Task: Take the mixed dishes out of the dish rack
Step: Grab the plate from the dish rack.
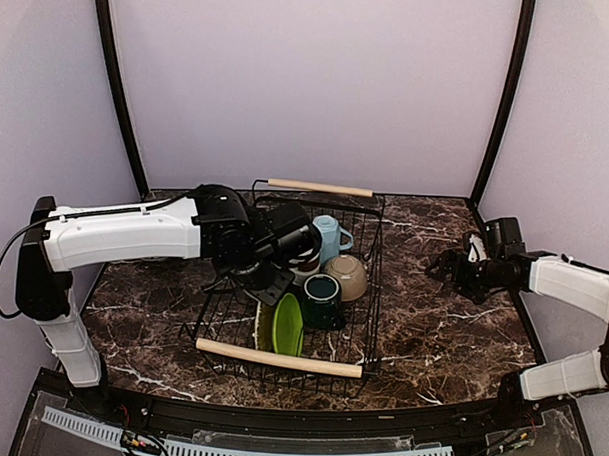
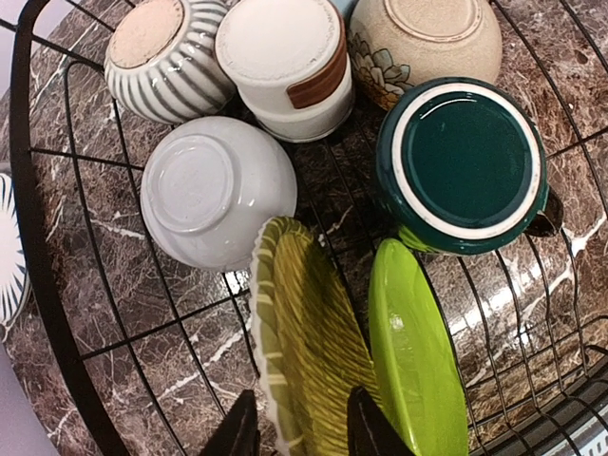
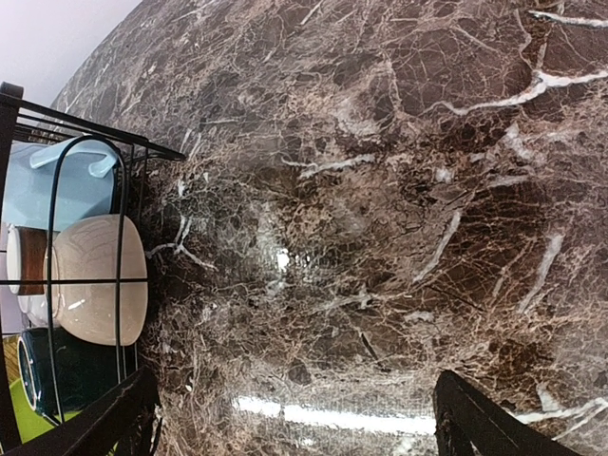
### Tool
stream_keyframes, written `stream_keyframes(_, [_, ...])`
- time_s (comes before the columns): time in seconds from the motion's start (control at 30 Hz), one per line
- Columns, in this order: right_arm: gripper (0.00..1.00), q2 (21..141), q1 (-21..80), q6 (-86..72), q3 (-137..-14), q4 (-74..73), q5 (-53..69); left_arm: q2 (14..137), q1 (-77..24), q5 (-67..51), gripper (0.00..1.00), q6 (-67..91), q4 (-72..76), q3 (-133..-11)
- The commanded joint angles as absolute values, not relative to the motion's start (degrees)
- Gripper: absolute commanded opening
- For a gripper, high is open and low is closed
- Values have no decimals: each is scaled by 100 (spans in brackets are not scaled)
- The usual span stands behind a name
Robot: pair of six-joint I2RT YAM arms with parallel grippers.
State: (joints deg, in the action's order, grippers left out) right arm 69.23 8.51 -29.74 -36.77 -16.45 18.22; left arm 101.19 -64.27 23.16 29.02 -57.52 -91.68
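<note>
Marble table [image 1: 451, 323], wire rack [image 1: 280, 358], ribbed olive plate [image 2: 309, 351]

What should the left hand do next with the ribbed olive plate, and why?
Probably close firmly on the olive plate before any lift. The left hand straddles its rim, but I cannot tell whether the fingers pinch it yet. It stands on edge between the white bowl and the green plate, so a loose grip could tip it against them.
</note>
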Motion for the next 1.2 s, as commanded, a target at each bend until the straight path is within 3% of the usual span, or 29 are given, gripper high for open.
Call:
stream_keyframes(0.0, [99, 6990, 879, -3026, -3569, -1498, 1833, 10204, -6425, 2490, 30, 3085, -6236, -9203])
stream_keyframes(0.27, [99, 7065, 879, -3031, -3546, -1436, 1839, 10441, -6478, 2582, 27, 3293, -6614, -9433])
stream_keyframes(0.47, [99, 7147, 879, -3006, -3534, -1388, 1851, 10569, -6510, 2580, 14, 3413, -6894, -9685])
stream_keyframes(0.73, [99, 7213, 878, -2982, -3542, -1360, 1824, 10588, -6521, 2649, 4, 3521, -7189, -10000])
stream_keyframes(1.17, [99, 7150, 879, -2950, -3655, -1489, 1785, 10731, -6538, 3048, 1, 3454, -7697, -10914])
